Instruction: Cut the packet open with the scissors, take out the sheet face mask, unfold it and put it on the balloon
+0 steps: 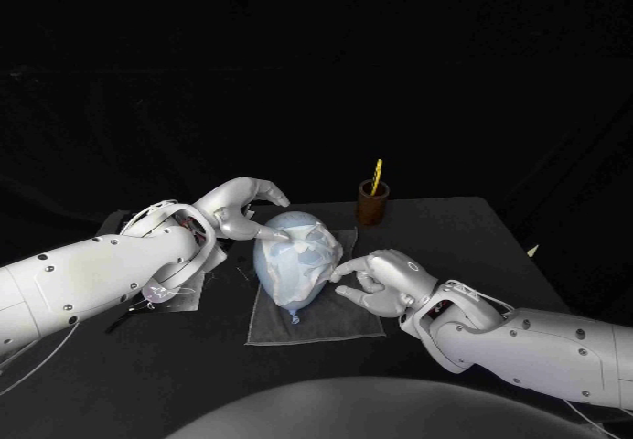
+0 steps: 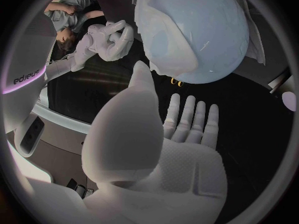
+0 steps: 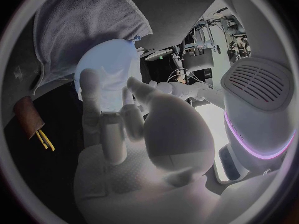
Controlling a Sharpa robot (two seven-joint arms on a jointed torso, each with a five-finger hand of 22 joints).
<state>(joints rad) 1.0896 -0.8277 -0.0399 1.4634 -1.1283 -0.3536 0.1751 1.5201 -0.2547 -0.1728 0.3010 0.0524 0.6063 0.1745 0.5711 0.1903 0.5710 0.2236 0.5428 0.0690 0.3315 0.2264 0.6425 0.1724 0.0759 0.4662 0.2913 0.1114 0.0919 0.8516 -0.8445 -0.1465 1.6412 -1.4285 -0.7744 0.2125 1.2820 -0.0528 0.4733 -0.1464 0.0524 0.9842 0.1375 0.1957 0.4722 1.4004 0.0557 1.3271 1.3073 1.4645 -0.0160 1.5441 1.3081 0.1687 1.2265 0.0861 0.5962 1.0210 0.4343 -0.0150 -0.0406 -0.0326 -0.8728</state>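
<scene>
A pale blue balloon [image 1: 286, 267] [image 2: 206, 35] [image 3: 107, 62] lies on a grey cloth [image 1: 323, 320] [image 3: 87, 20]. The white sheet mask [image 1: 314, 245] [image 2: 148, 20] is draped, wrinkled, over most of its upper face. My left hand [image 1: 244, 210] [image 2: 168, 149] is at the balloon's far left, fingers apart, one fingertip touching the balloon's top by the mask's edge. My right hand [image 1: 379, 279] [image 3: 127, 129] [image 2: 109, 37] is at the balloon's right side, with fingers stretched towards it and nothing held. Whether they touch the mask I cannot tell.
A brown cup [image 1: 373, 206] [image 3: 28, 109] stands behind the cloth at the back right, with yellow-handled scissors [image 1: 376, 176] [image 3: 44, 140] upright in it. The black table [image 1: 462, 247] runs on to the right of the cloth.
</scene>
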